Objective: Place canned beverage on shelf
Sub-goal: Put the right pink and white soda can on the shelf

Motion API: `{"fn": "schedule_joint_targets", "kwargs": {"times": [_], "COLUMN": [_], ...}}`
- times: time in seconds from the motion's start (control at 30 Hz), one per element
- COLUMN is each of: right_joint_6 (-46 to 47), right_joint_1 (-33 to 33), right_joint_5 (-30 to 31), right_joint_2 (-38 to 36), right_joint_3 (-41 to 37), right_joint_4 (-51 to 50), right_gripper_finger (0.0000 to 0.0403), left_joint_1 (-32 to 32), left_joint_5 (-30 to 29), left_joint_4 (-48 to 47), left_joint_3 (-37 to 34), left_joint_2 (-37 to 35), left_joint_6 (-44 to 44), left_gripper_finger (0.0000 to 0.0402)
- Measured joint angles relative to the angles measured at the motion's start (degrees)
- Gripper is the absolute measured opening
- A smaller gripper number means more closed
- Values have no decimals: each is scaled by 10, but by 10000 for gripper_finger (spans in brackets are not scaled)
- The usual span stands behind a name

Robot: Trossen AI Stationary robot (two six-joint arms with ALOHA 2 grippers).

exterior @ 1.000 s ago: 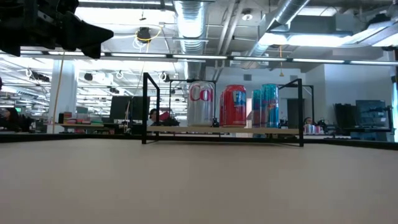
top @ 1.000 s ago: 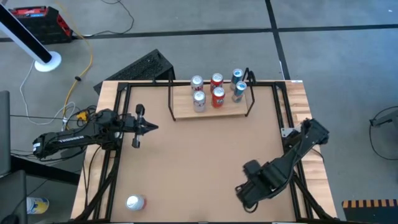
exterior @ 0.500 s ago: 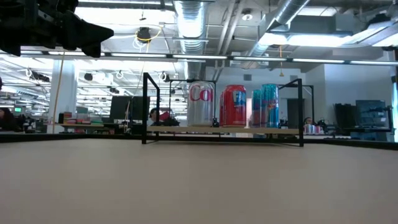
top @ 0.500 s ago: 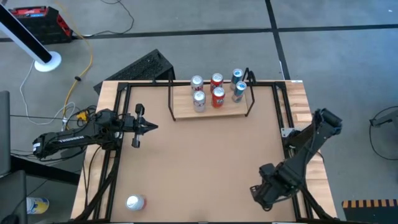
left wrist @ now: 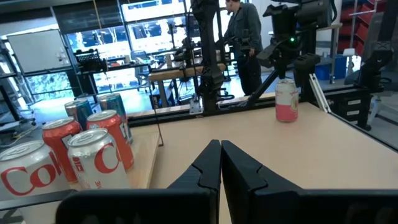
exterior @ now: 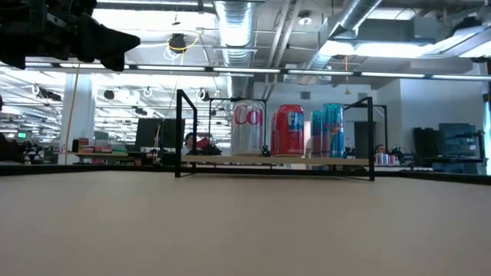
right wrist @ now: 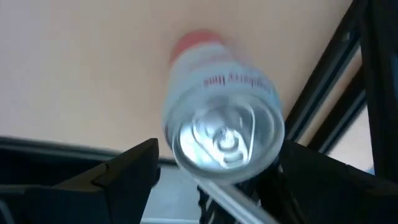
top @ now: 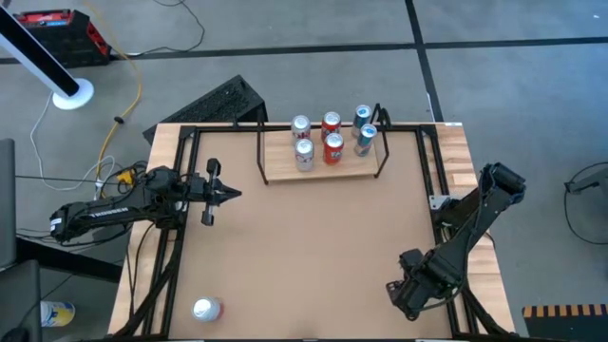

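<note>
Brown tabletop (top: 313, 247) carries everything. Left gripper (top: 231, 194) hovers pinched shut and empty, shelf (top: 323, 163) just ahead of it, six cans on the plank. A loose can (top: 206, 309) stands at the near left corner. Right gripper (top: 404, 294) is hidden under its arm from above; its wrist view shows wide fingers (right wrist: 124, 168) flanking a blurred pink can (right wrist: 222, 124), contact unclear.

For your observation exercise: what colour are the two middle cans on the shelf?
Red, seen best in the low view: middle cans on the shelf.
</note>
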Motion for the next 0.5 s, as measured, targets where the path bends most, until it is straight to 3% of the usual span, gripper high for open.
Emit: {"fn": "schedule_joint_targets", "kwargs": {"times": [0.5], "right_joint_6": [-13], "right_joint_1": [0], "right_joint_5": [52], "right_joint_2": [3], "right_joint_3": [-23], "right_joint_4": [21], "right_gripper_finger": [357], "left_joint_1": [0], "left_joint_5": [0], "left_joint_4": [-3], "left_joint_3": [0], "left_joint_2": [0], "left_joint_6": [-1], "left_gripper_finger": [0]}}
